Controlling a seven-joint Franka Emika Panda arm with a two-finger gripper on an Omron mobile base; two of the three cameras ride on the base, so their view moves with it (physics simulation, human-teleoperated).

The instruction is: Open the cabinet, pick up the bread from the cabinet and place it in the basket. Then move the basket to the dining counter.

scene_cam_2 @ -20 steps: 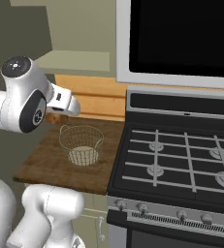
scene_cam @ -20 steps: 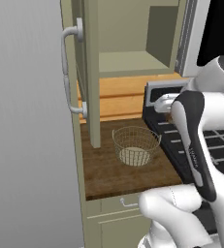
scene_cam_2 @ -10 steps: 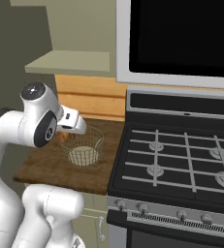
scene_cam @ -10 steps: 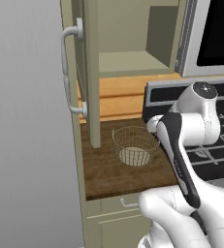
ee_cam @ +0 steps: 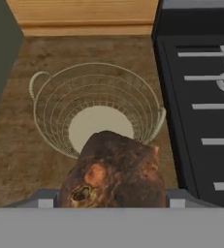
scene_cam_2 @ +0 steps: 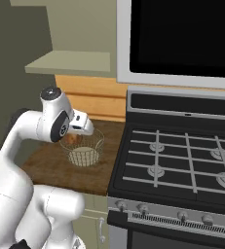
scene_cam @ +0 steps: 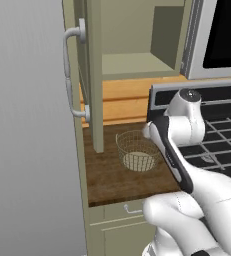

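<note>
Dark wood-grain worktop [scene_cam: 117,180] sits between a tall grey panel [scene_cam: 27,150] on the left and a black gas stove [scene_cam_2: 182,165] on the right, with a pale wood backsplash [scene_cam: 122,102] behind it. Above the worktop, the cabinet [scene_cam: 137,40] stands open: its door [scene_cam: 93,75] is swung outward, edge-on to the left base camera, with the curved silver handle [scene_cam: 72,75] on its outer face. The visible shelf [scene_cam: 137,65] inside is bare.

On the worktop, near the stove edge, stands the basket [ee_cam: 96,109], upright, its pale round bottom visible through the wire mesh.

The gripper [ee_cam: 112,196] is positioned above the near rim of the basket. Its jaws stand wide, with the bread [ee_cam: 114,174] between them; the finger tips show just at either side of the loaf. The bread is brown and lumpy and overlaps the basket's near rim in the hand view. In the right base view, an orange-brown patch of it [scene_cam_2: 72,138] shows under the hand, at the basket's left rim.
</note>
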